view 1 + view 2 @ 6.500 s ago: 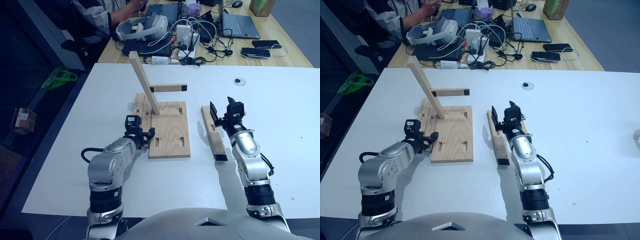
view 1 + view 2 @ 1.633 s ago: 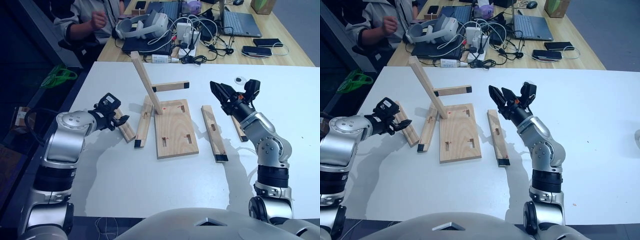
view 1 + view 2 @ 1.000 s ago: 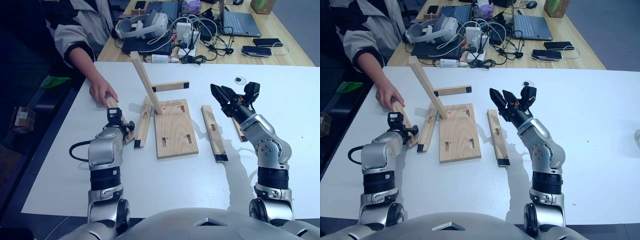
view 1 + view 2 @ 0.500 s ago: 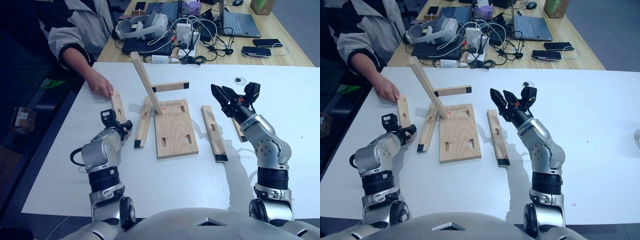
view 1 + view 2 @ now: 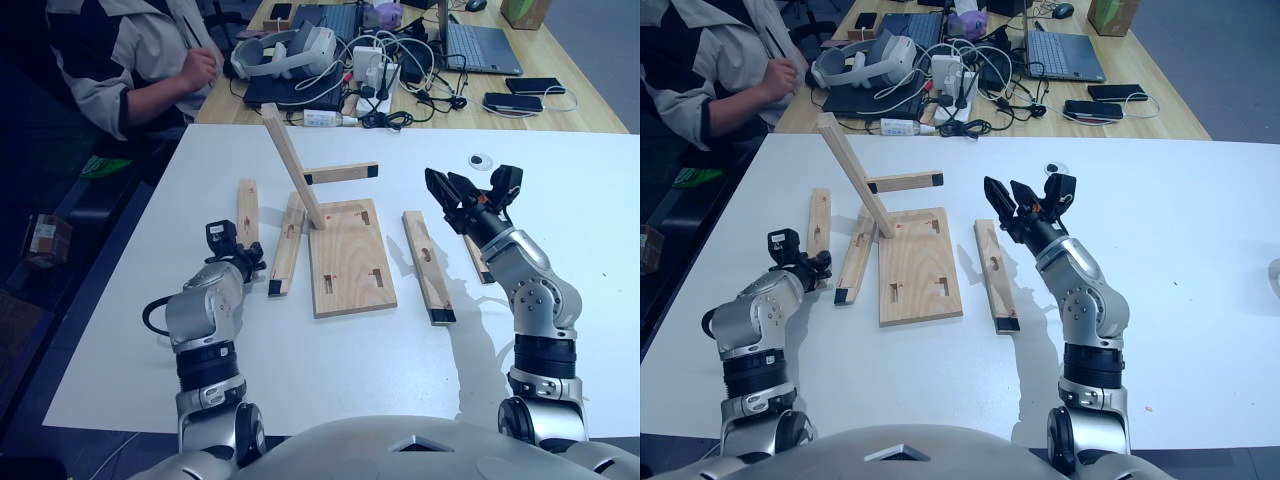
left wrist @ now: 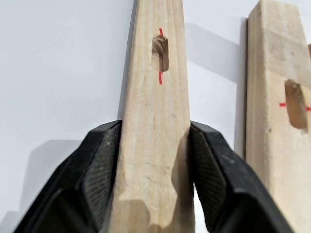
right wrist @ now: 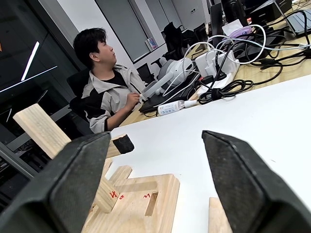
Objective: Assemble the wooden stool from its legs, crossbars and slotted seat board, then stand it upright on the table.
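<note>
Four loose wooden pieces lie flat on the white worktop (image 5: pixel 300 370) around the slotted seat board (image 5: pixel 348 292), which rests flat near the middle with its slots facing up. One stool leg (image 5: pixel 290 155) stands in the board's far-left corner and leans away to the left. A short crossbar (image 5: pixel 340 174) sticks out from it to the right, level, with a dark end cap.

Just left of the board lies a second leg (image 5: pixel 288 238), touching or nearly touching the board's far-left corner and angled slightly outward towards its dark near end. Farther left, apart from it, lies a third leg (image 5: pixel 246 205). The left jaws are clamped on its near end, one black pad (image 6: pixel 99 174) pressed to each side. In the left wrist view a slot marked in red shows beyond the grip, with the second leg (image 6: pixel 277 111) alongside.

Right of the board, near it but not touching, a fourth leg (image 5: pixel 425 262) lies lengthwise with a dark near end. Another wooden piece (image 5: pixel 477 262) lies farther right, partly hidden by the right arm. The right jaws are partly open, raised above the worktop beyond that piece, holding nothing.

A small round disc (image 5: pixel 481 160) sits farther back on the right. Beyond the worktop, a wooden desk (image 5: pixel 590 115) carries a headset (image 5: pixel 285 52), laptops and tangled cables.
</note>
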You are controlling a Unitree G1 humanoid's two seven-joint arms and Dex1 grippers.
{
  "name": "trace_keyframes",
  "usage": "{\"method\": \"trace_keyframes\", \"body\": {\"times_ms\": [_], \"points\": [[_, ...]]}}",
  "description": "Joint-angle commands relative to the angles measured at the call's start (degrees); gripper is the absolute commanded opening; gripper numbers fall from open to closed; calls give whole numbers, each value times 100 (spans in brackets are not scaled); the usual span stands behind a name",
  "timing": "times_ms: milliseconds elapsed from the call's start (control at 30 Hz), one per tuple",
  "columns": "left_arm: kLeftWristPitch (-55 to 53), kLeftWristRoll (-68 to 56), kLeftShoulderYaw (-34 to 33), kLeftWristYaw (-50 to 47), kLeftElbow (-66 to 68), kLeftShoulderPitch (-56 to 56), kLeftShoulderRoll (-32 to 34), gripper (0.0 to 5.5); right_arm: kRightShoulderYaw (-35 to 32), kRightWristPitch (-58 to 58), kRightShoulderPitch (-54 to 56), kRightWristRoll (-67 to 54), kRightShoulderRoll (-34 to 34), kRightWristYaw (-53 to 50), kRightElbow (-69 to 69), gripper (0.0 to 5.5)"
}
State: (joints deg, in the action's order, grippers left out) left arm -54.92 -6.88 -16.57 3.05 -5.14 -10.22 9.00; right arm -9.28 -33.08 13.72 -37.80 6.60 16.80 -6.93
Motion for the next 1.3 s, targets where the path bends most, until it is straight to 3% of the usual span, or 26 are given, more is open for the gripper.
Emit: {"method": "trace_keyframes", "body": {"times_ms": [33, 233, 433, 667, 800, 900, 1133, 1300], "points": [[689, 435, 189, 46, 223, -49, 761, 210, -75, 49, 131, 53, 43, -22, 86, 349], [1738, 969, 286, 131, 481, -591, 1886, 202, -288, 143, 430, 82, 311, 95, 404, 349], [2019, 1076, 575, 219, 183, -768, 1885, 202, -300, 210, 498, 125, 321, 146, 508, 349], [3349, 2420, 1502, 142, -252, -1761, 2716, 202, -296, 307, 789, 263, 517, 342, 712, 349], [4486, 3341, 2295, 388, -199, -2530, 3117, 202, -241, 427, 1380, 442, 1159, 970, 732, 349], [5132, 3733, 2752, 616, 29, -2946, 3100, 202, -135, 476, 2095, 477, 1820, 1731, 588, 349], [6182, 4040, 3294, 952, 343, -3438, 2810, 202, 424, 706, 2962, 759, 2886, 3270, 175, 472], [6899, 4229, 3553, 1185, 652, -3654, 2770, 202, 1020, 1168, 3459, 1257, 3323, 4152, 32, 480]]}}
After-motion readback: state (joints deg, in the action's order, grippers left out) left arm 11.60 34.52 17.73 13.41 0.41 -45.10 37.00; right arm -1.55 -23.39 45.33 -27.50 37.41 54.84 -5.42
